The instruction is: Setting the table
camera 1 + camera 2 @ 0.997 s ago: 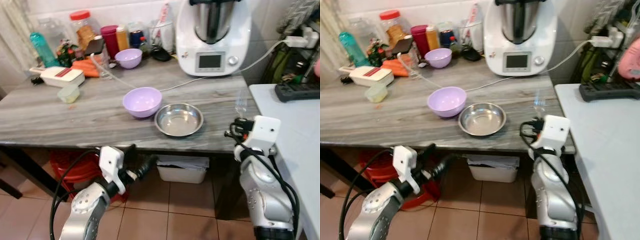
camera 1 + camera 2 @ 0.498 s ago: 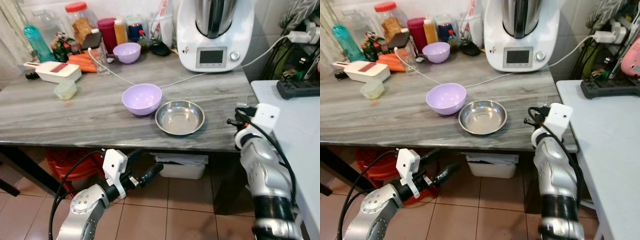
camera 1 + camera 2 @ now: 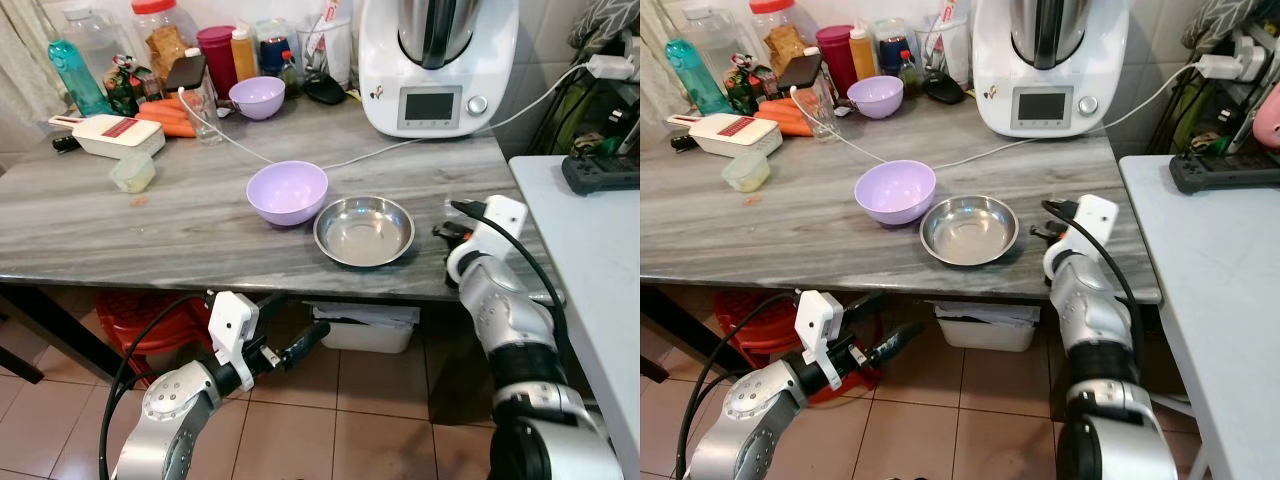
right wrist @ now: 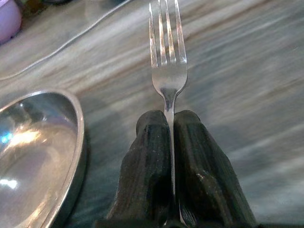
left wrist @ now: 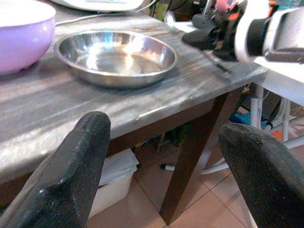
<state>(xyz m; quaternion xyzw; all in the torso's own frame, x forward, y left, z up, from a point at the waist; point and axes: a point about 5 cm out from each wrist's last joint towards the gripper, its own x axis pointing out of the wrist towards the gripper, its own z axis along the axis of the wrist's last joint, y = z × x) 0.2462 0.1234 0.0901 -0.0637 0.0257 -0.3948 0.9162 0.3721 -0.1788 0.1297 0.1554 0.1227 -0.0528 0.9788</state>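
Note:
A steel bowl (image 3: pixel 363 229) sits near the front edge of the grey wooden table (image 3: pixel 100 230), touching a purple bowl (image 3: pixel 287 191) on its left. My right gripper (image 3: pixel 447 228) hovers low over the table just right of the steel bowl, shut on a fork (image 4: pixel 167 71). The fork's tines point away over the tabletop, beside the steel bowl's rim (image 4: pixel 78 142). My left gripper (image 3: pixel 300 345) hangs in front of the table's front edge, open with nothing between its fingers (image 5: pixel 76 175).
A white kitchen machine (image 3: pixel 435 60) stands at the back, its cable trailing across the table. A small purple bowl (image 3: pixel 256 96), jars, bottles, carrots and a slicer crowd the back left. To the right stands a white table (image 3: pixel 600 260) carrying a power strip (image 3: pixel 600 172).
My right arm has swung left and down, bringing the fork over the table beside the steel bowl. The left gripper has shifted slightly forward in front of the table edge. The camera has tilted.

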